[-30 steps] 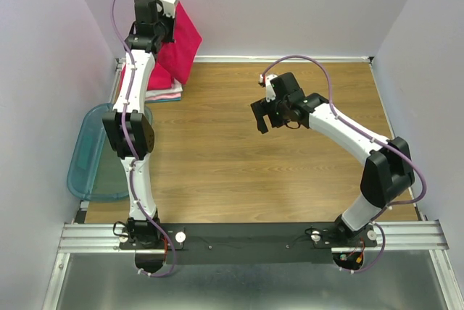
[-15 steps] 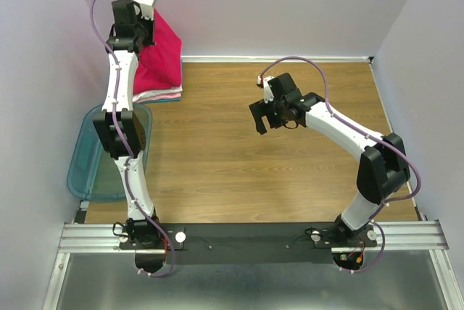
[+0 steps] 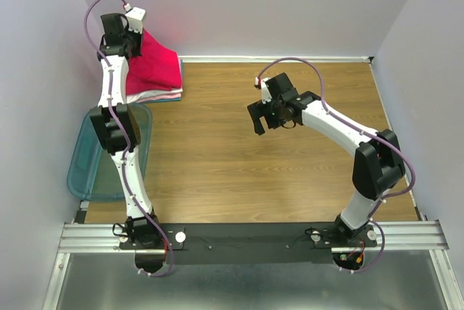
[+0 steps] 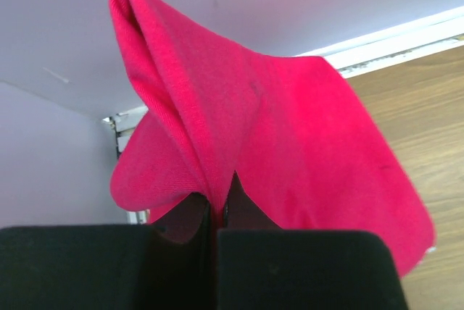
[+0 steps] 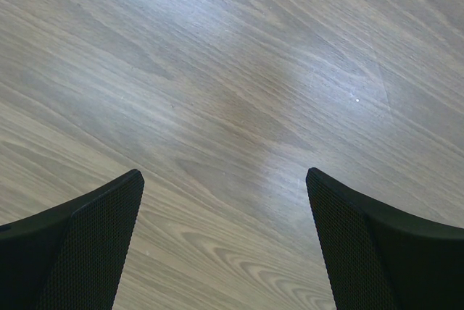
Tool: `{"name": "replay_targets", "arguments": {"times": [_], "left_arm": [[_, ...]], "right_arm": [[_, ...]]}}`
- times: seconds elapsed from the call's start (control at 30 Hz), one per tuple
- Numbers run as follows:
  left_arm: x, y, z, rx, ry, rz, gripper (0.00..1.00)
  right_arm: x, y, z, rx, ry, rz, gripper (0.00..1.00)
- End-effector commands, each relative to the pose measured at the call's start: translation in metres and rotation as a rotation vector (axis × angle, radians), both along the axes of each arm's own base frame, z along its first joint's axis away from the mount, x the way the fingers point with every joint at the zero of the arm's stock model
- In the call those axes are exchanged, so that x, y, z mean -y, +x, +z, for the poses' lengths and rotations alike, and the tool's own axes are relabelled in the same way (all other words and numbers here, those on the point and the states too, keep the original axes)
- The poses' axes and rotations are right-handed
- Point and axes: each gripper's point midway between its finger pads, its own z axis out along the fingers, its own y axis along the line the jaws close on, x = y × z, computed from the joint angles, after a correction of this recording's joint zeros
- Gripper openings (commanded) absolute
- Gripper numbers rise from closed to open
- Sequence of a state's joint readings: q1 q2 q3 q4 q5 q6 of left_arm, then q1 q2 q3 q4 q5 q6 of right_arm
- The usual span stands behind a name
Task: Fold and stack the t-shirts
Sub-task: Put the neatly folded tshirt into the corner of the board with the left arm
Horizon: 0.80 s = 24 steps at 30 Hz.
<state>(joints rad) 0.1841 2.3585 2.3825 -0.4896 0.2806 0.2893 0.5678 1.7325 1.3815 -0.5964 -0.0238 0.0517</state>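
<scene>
My left gripper (image 3: 129, 33) is up in the far left corner, shut on a fold of a bright red-pink t-shirt (image 3: 156, 64). The shirt drapes from it down over a stack of folded t-shirts (image 3: 158, 95) whose white and pale edges show beneath. In the left wrist view the pinched red cloth (image 4: 290, 129) takes up the middle of the frame, bunched into the closed left gripper (image 4: 220, 210). My right gripper (image 3: 264, 117) hangs open over the middle of the wooden table, with only bare wood between its fingers (image 5: 94, 230).
A translucent teal plastic bin (image 3: 85, 172) sits at the left edge, partly under the left arm. The back wall and left wall close in right behind the stack. The wooden table (image 3: 290, 179) spreads around the right arm.
The left arm has swung left and down, bringing the hanging red shirt down over the stack. The right arm has shifted only slightly left, still open.
</scene>
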Motion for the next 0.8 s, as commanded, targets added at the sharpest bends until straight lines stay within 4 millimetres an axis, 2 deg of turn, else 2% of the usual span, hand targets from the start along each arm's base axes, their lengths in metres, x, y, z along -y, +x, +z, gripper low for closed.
{"name": "replay_targets", "arguments": {"times": [0.0,0.23,0.3,0.33,0.4,0.43,0.53,0.63,0.77], "left_arm": [[-0.014,0.017,0.037,0.148,0.075,-0.042,0.02],[-0.036,0.023,0.025,0.158,0.107,-0.036,0.03],[-0.041,0.025,0.012,0.14,0.127,-0.036,0.05],[-0.043,0.025,0.012,0.139,0.135,-0.029,0.05],[-0.05,0.024,0.003,0.122,0.149,-0.017,0.11],[-0.056,0.025,0.002,0.116,0.161,0.014,0.29],[-0.07,0.022,0.007,0.116,0.186,0.076,0.7],[-0.079,0.016,0.028,0.142,0.201,0.099,0.81],[-0.091,0.004,0.06,0.175,0.228,0.14,0.83]], "right_arm": [[-0.003,0.0,-0.003,-0.034,0.006,-0.001,1.0],[-0.004,0.002,-0.009,-0.047,-0.002,-0.002,1.0],[-0.005,0.002,-0.011,-0.054,0.0,0.001,1.0],[-0.005,0.002,-0.011,-0.057,-0.001,0.002,1.0],[-0.005,0.002,-0.013,-0.061,-0.003,0.002,1.0],[-0.006,0.002,-0.012,-0.06,-0.003,0.003,1.0],[-0.005,0.003,-0.011,-0.058,-0.005,0.0,1.0],[-0.004,0.002,-0.009,-0.051,-0.007,0.0,1.0],[-0.001,0.001,-0.007,-0.044,-0.013,0.0,1.0]]}}
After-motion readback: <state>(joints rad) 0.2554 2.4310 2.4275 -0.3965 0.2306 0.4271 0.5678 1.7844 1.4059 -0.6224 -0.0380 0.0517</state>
